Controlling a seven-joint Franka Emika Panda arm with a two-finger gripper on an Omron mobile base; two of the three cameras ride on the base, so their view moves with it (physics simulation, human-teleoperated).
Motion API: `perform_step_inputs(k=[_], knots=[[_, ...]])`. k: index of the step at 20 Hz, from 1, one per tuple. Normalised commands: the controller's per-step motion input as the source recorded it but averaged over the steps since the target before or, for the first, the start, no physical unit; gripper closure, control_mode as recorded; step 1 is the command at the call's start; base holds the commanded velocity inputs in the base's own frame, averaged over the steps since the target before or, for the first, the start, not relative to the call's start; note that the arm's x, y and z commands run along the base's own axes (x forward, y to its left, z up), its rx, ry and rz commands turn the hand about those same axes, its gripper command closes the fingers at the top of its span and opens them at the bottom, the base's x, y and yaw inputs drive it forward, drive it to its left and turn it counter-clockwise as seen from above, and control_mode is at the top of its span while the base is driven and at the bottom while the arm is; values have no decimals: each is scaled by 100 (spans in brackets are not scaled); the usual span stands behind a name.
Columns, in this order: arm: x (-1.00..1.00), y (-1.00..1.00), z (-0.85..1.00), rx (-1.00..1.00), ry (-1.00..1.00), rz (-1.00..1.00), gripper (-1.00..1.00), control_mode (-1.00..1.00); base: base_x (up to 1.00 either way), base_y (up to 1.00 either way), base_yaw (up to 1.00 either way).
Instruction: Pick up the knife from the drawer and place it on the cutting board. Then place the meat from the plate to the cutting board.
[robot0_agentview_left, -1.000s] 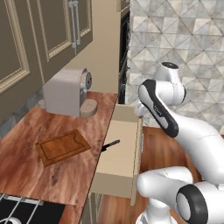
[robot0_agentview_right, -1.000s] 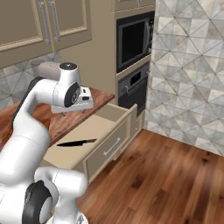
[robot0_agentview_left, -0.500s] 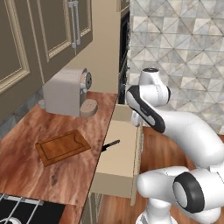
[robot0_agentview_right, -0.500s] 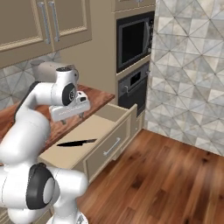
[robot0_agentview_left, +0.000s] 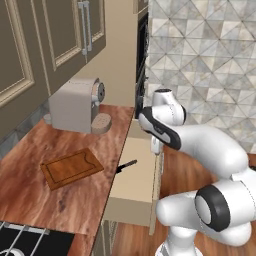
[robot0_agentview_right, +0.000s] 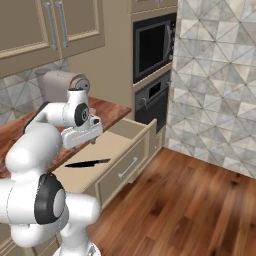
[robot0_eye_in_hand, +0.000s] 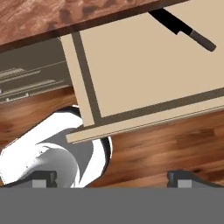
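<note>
The drawer (robot0_agentview_left: 131, 192) (robot0_agentview_right: 125, 169) stands pulled out below the wooden counter, its pale inside (robot0_eye_in_hand: 144, 65) bare except for the knife. The black knife (robot0_agentview_left: 126, 166) (robot0_agentview_right: 87, 163) (robot0_eye_in_hand: 181, 27) lies at the drawer's back, its blade partly under the counter edge. On the counter to the left lies the reddish-brown cutting board (robot0_agentview_left: 72, 167). My gripper (robot0_agentview_left: 155, 150) (robot0_agentview_right: 82, 141) (robot0_eye_in_hand: 113, 178) hangs open above the drawer's front part, well away from the knife, with nothing between its fingers. The plate and the meat are out of view.
A beige coffee machine (robot0_agentview_left: 75, 105) (robot0_agentview_right: 57, 85) stands at the back of the counter with a round tan object (robot0_agentview_left: 101, 123) beside it. A stove corner (robot0_agentview_left: 25, 242) sits at the near left. Built-in ovens (robot0_agentview_right: 152, 47) rise right of the drawer, above wooden floor (robot0_agentview_right: 190, 200).
The arm has swung and lowered the hand toward the open drawer. The jaws have stayed open; knife and cutting board have not moved.
</note>
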Motion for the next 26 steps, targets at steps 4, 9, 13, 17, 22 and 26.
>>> perform_step_inputs(k=[4, 9, 13, 17, 22, 26], knots=[[8, -3, -32, 0, 0, 5, -100, -100, 0, 0, 0], [16, -1, -39, 0, 0, 1, -100, -100, 0, 0, 0], [18, 0, -28, 0, 0, 0, -100, -100, 0, 0, 0], [25, 0, -30, 0, 0, -5, -100, -100, 0, 0, 0], [33, 0, -27, 0, 0, -6, -100, -100, 0, 0, 0], [32, 0, -21, 0, 0, -5, -100, -100, 0, 0, 0]])
